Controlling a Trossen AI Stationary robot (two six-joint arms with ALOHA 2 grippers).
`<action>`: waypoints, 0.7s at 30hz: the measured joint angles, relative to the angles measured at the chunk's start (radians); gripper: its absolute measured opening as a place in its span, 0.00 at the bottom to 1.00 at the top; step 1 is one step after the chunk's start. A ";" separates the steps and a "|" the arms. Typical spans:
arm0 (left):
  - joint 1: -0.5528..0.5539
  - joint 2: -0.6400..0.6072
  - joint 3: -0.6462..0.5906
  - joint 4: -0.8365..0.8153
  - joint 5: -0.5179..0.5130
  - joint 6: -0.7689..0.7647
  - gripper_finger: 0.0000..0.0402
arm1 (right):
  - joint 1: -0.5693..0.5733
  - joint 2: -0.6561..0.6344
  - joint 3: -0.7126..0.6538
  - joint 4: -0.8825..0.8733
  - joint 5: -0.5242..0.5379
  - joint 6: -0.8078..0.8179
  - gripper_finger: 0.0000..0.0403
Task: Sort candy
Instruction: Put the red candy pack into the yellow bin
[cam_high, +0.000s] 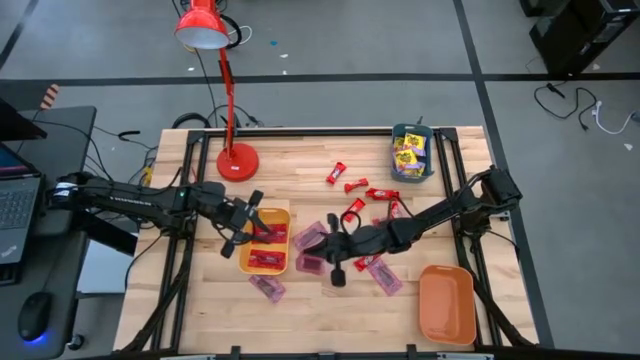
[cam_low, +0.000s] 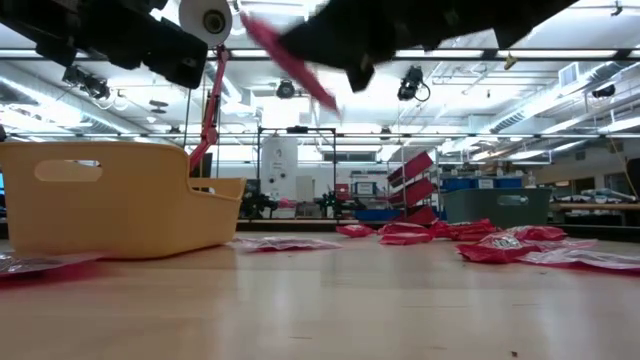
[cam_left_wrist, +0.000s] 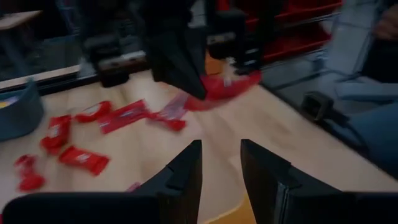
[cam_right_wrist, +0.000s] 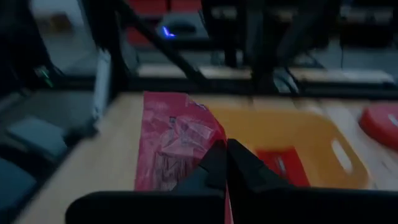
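My right gripper (cam_right_wrist: 226, 163) is shut on a pinkish-purple candy packet (cam_right_wrist: 177, 146), held in the air (cam_low: 290, 60) just right of the orange tray (cam_high: 276, 213) at mid-left. That tray has red candy (cam_high: 266, 258) lying in it. My left gripper (cam_left_wrist: 221, 167) hovers open over the tray's left edge with nothing between its fingers. Several red candies (cam_high: 356, 185) and more pinkish packets (cam_high: 385, 277) lie flat on the table. Yellow packets (cam_high: 408, 152) fill a teal tray (cam_high: 432, 160) at the far right. My right gripper pinches the pinkish-purple packet between its two shut fingers, at an edge near one corner (cam_right_wrist: 210, 144). The fingers come nearly level from the table's right side. The packet sticks out ahead of the fingertips, slants downward (cam_low: 300, 72), and is lifted clear of the table.
A red desk lamp (cam_high: 237, 160) stands on the table's far left. A second orange tray (cam_high: 447, 303) sits at the near right corner. Loose candies lie across the table's middle (cam_low: 500, 245). A laptop and a mouse sit off the table's left edge.
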 joint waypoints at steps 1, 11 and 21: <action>0.000 0.000 0.000 0.008 0.004 0.000 0.28 | -0.001 0.000 0.000 0.028 -0.009 0.000 0.00; -0.007 0.086 0.001 0.196 0.013 -0.049 0.28 | -0.006 0.001 0.000 0.296 -0.086 -0.120 0.00; -0.014 0.321 0.001 0.564 0.037 -0.131 0.28 | -0.008 0.001 0.000 0.368 -0.130 -0.124 0.00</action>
